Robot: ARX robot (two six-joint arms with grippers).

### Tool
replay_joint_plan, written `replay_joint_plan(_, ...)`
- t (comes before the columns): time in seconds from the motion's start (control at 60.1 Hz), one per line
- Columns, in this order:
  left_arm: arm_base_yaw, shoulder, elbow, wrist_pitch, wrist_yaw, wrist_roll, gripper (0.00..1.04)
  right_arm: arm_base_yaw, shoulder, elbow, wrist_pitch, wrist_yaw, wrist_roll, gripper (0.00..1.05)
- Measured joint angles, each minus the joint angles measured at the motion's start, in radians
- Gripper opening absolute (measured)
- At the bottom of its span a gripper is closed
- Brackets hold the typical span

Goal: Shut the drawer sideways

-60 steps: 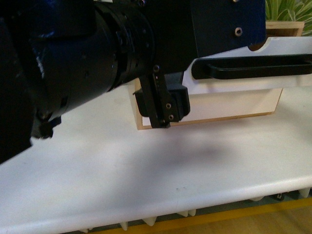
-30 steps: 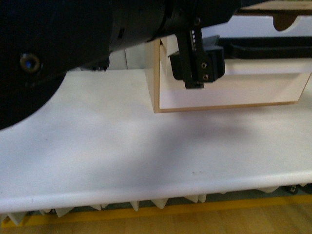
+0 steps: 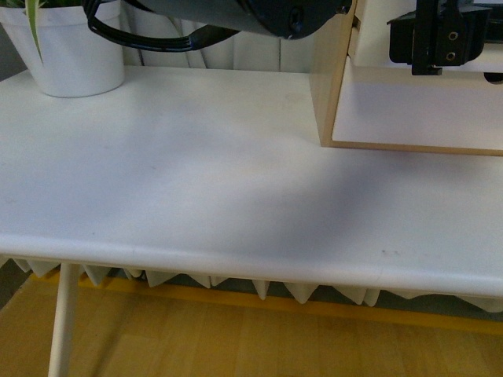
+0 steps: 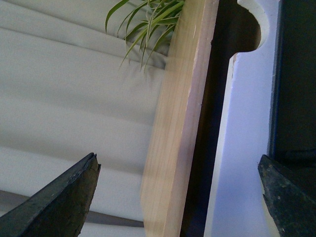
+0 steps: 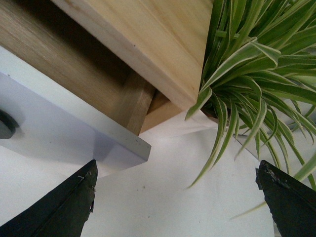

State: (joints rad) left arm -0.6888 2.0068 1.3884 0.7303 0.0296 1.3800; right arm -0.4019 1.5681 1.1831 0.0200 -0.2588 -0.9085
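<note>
In the right wrist view the drawer's white front (image 5: 74, 133) stands out from the light-wood cabinet (image 5: 148, 39). Its wood side (image 5: 138, 103) is bared and an end of the black handle (image 5: 6, 123) shows. My right gripper (image 5: 177, 197) is open and empty over the white table, beside the drawer's corner. My left gripper (image 4: 177, 192) is open, with the cabinet's wood side edge (image 4: 180, 123) between its fingers. A white front with a curved notch (image 4: 242, 98) and a black bar (image 4: 296, 74) lie by it. The front view shows the cabinet (image 3: 330, 78) and a black gripper body (image 3: 440, 35).
A white plant pot (image 3: 75, 55) stands at the table's back left. A leafy green plant (image 5: 256, 74) is close to the cabinet's other side, near my right gripper. The white table (image 3: 196, 181) ends at its front edge low in the front view.
In the front view the arm and gripper body have gone up and right, out of most of the picture. The cabinet has shifted right. The plant pot now shows and the handle does not.
</note>
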Motion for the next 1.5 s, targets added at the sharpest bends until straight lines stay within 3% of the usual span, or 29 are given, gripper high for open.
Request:
replay_joint_plan(0.449, 0.036, 0.140, 0.204, -0.050, -0.015, 0.009, 0.98, 0.049, 0.210, 0.134, 0.131, 0.084, 0.112, 0.95)
replay_joint_plan(0.782, 0.033, 0.142, 0.202, -0.037, -0.030, 0.009, 0.98, 0.050, 0.203, 0.116, 0.152, 0.077, 0.140, 0.95)
replay_joint_plan(1.148, 0.087, -0.040, -0.103, 0.081, -0.079, -0.101, 0.98, 0.014, -0.073, -0.120, 0.182, -0.051, 0.238, 0.95)
replay_joint_plan(1.498, 0.235, -0.294, -0.515, 0.220, -0.159, -0.298, 0.98, -0.075, -0.478, -0.445, 0.155, -0.150, 0.340, 0.95)
